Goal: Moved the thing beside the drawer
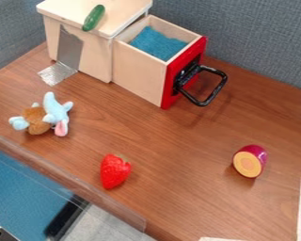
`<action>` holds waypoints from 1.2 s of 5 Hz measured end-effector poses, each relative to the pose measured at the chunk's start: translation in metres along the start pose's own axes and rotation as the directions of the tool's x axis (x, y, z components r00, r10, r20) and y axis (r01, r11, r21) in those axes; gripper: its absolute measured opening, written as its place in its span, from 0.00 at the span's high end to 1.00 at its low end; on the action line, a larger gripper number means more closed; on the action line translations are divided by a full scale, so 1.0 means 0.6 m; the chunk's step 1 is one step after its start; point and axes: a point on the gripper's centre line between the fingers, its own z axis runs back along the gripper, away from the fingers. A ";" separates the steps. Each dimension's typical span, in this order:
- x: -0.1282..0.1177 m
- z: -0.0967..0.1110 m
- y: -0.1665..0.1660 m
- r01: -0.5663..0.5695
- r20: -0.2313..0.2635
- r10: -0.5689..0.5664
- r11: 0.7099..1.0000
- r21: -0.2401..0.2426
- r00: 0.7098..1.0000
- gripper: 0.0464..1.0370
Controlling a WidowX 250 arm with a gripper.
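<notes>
Your open drawer (138, 73) points lower right, its long axis slanting; you cannot tell the claw's state.

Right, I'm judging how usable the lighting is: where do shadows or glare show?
Camera view: soft shadows on the brown wooden table below the black looped handle of the red-fronted wooden drawer and beside the purple-skinned, yellow-faced toy vegetable; same camera view: a pale sheen on the silvery tape where it lies on the table.
</notes>
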 end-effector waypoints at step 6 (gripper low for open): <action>-0.183 -0.122 0.052 0.271 -0.124 -0.263 0.961 0.052 0.957 0.04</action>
